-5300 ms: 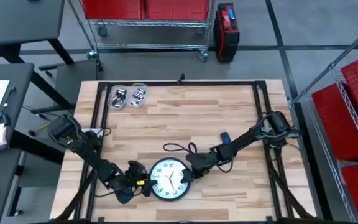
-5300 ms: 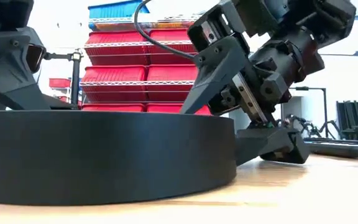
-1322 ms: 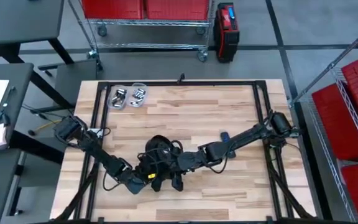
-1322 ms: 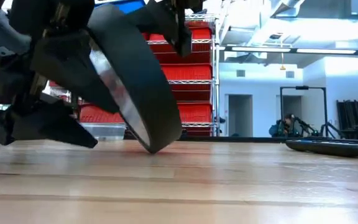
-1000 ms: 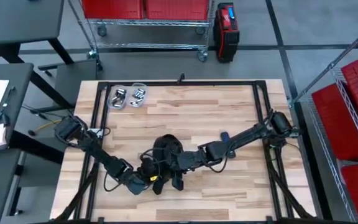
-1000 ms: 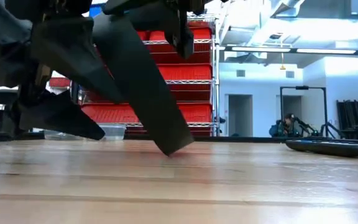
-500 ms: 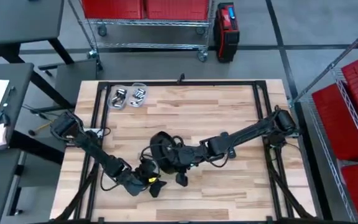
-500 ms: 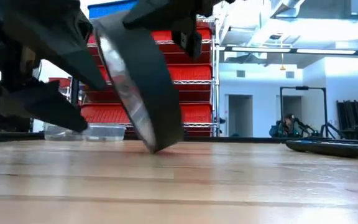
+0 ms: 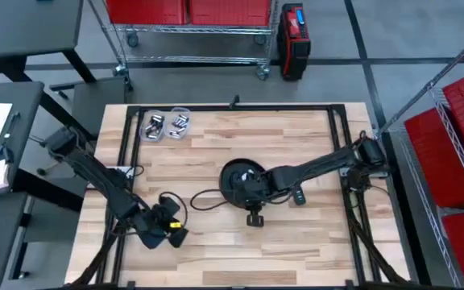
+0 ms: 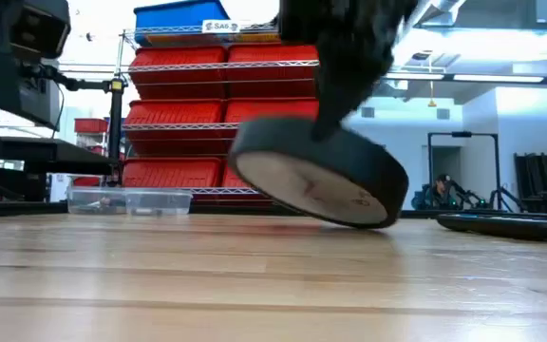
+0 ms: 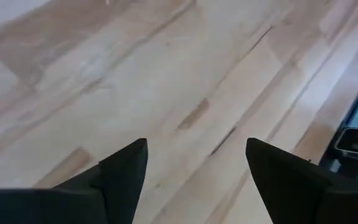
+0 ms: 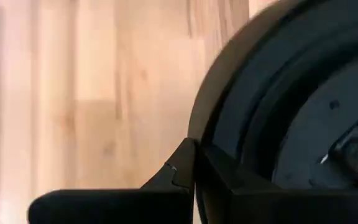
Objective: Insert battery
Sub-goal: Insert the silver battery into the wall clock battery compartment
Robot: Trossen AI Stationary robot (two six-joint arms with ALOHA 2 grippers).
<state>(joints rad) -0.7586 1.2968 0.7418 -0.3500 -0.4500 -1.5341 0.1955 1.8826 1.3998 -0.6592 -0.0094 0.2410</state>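
- high view: my right hand (image 9: 250,196) reaches to the middle of the bench (image 9: 312,242) and grips the rim of the round black clock (image 9: 240,180), which shows its dark back upward. my left hand (image 9: 173,231) sits near the front left part of the bench, well apart from the clock. a clear tray of batteries (image 9: 167,124) stands at the far left corner, and a small dark remote (image 9: 298,196) lies just beside my right arm.
- low view: the clock (image 10: 319,184) hangs tilted, its pale face turned down toward the bench (image 10: 273,285), one edge low and near the wood; whether it touches i cannot tell. the clear tray (image 10: 131,200) sits far back, and the remote (image 10: 506,226) lies flat at the right.
- left wrist view: my left hand (image 11: 194,168) is spread wide with nothing between its fingers (image 11: 126,171), only bare bench (image 11: 166,81) beyond.
- right wrist view: my right hand is clenched on the clock (image 12: 291,106), one finger (image 12: 166,186) pressed at its rim.
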